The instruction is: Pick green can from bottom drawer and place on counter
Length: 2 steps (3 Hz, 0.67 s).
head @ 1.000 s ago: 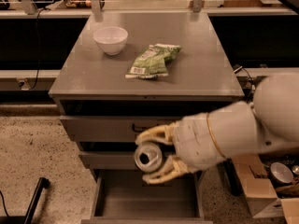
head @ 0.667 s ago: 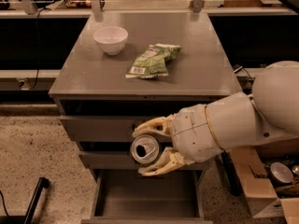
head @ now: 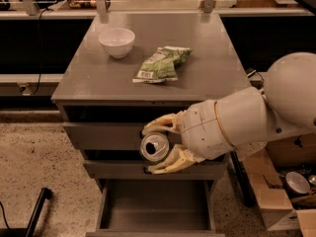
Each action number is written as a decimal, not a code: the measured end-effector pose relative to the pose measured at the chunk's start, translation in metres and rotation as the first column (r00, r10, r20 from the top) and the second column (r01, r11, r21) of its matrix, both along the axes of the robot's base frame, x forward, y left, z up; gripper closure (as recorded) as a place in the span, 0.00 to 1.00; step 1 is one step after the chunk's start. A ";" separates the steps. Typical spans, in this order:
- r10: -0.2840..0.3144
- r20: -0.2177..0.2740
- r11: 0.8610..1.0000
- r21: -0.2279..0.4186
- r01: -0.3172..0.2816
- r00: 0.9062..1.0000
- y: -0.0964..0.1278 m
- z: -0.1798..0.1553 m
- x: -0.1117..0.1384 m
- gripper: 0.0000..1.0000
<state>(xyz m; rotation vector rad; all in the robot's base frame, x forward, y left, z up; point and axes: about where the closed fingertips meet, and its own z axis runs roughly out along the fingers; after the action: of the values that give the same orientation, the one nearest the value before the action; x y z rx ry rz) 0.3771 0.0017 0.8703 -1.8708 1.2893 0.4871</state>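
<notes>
The green can (head: 154, 147) shows mostly its silver top with the pull tab, facing the camera. My gripper (head: 159, 145) is shut on it, one cream finger above and one below. It hangs in front of the middle drawer fronts, above the pulled-out bottom drawer (head: 155, 210), whose grey inside holds nothing I can see. The counter (head: 207, 68) lies above and behind the can.
On the counter stand a white bowl (head: 117, 41) at the back left and a crinkled green snack bag (head: 161, 63) near the middle. Cardboard boxes (head: 276, 191) sit on the floor to the right. A black pole (head: 34, 211) lies on the floor at the left.
The gripper has lifted the can a little higher and moved it slightly left, away from the open bottom drawer.
</notes>
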 end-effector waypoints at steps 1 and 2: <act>-0.130 0.022 0.990 -0.061 0.131 0.991 -0.016 0.029 0.054 1.00; -0.329 -0.015 0.944 -0.040 0.328 0.944 -0.049 0.050 0.091 1.00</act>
<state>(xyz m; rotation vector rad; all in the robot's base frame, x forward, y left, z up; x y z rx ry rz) 0.4677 -0.0476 0.9203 -1.6371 1.5971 0.3072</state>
